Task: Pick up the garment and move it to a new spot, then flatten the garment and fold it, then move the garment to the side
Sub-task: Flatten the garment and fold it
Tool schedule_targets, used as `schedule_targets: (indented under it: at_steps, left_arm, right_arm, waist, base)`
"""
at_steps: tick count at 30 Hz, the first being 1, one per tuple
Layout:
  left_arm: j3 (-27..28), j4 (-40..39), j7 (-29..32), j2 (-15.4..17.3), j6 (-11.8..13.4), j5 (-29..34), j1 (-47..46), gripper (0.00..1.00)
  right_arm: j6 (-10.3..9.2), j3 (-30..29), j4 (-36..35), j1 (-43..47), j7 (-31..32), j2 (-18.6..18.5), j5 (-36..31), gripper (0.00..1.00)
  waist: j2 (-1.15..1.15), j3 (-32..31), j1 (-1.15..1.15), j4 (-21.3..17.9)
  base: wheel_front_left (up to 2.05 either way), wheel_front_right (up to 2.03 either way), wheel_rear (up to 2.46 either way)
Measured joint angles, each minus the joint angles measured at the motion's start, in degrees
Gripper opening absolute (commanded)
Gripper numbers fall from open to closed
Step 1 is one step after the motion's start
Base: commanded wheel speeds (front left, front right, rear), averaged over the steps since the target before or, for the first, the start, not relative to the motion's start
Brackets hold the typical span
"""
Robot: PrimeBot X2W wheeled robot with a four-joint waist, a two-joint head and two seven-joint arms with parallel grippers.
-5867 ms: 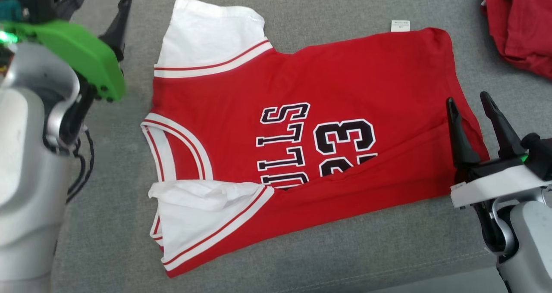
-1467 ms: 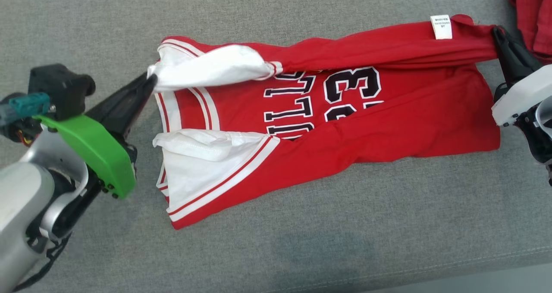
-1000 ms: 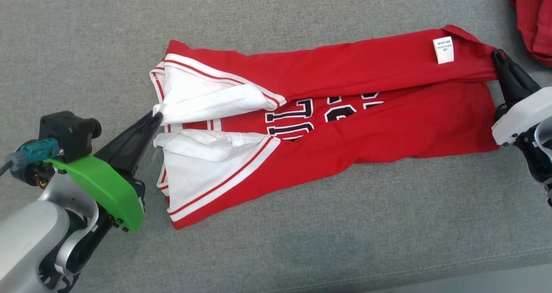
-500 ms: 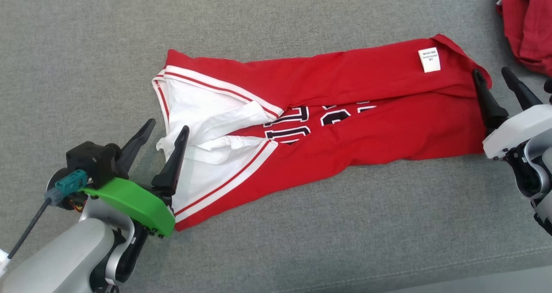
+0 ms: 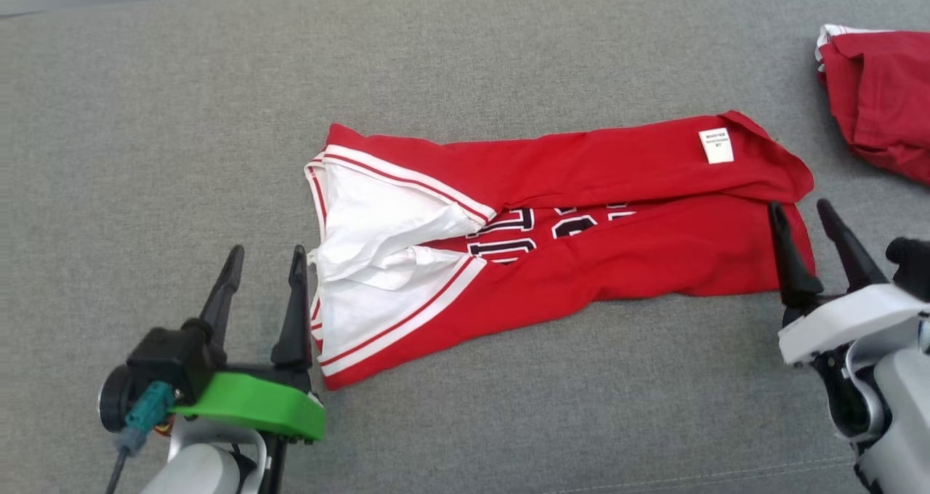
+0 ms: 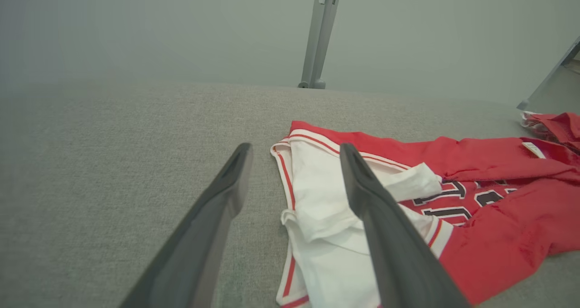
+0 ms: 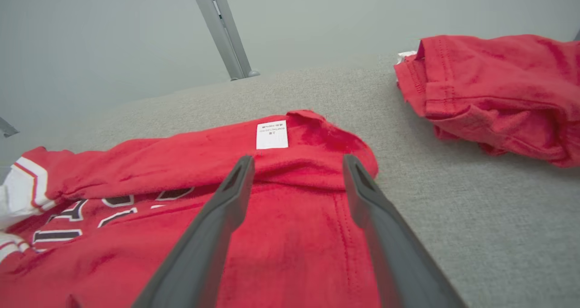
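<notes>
This looks like a lab or test room. A grey fabric pad meets a bare wall, with a metal post at its edge.

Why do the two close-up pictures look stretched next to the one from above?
Head view: soft, even light, jersey sharp, hardly any shadow. Left wrist view: the wide-angle lens makes the left pincer loom huge, slightly soft near the bottom edge. Right wrist view: right pincer stretched likewise; the label's print is unreadable.
</notes>
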Motion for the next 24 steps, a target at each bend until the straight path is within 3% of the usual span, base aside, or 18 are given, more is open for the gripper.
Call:
schedule_targets:
  at_steps: [8, 9, 14, 24]
  left_arm:
    - [6.5, -0.8, 0.0, -8.9, -1.8, 14.6, 9.7, 1.0]
    - [6.5, -0.8, 0.0, -8.9, -1.8, 14.6, 9.7, 1.0]
    - [8.3, -1.6, 0.0, -13.8, -4.9, 22.4, 12.7, 1.0]
    - [10.7, -0.3, 0.0, -17.5, -11.3, 28.9, 15.6, 1.0]
  right_arm:
    - [0.0, -5.7, -3.2, 7.9, 0.0, 4.9, -2.9, 1.0]
    - [0.0, -5.7, -3.2, 7.9, 0.0, 4.9, -2.9, 1.0]
    - [0.0, -11.3, -2.4, 9.9, 0.0, 6.5, -2.7, 1.0]
    - [-0.05, -21.3, 13.5, 2.8, 1.5, 6.6, 2.7, 1.0]
  waist:
    - [0.0, -3.3, 0.0, 3.0]
    - [0.0, -3.3, 0.0, 3.0]
    - [0.0, -4.5, 0.0, 5.4]
    - [0.0, -5.6, 0.0, 10.2]
  base:
    - [0.0, 0.0, 0.0]
    - [0.0, 0.0, 0.0]
    - [0.0, 0.0, 0.0]
    - [0.0, 0.0, 0.0]
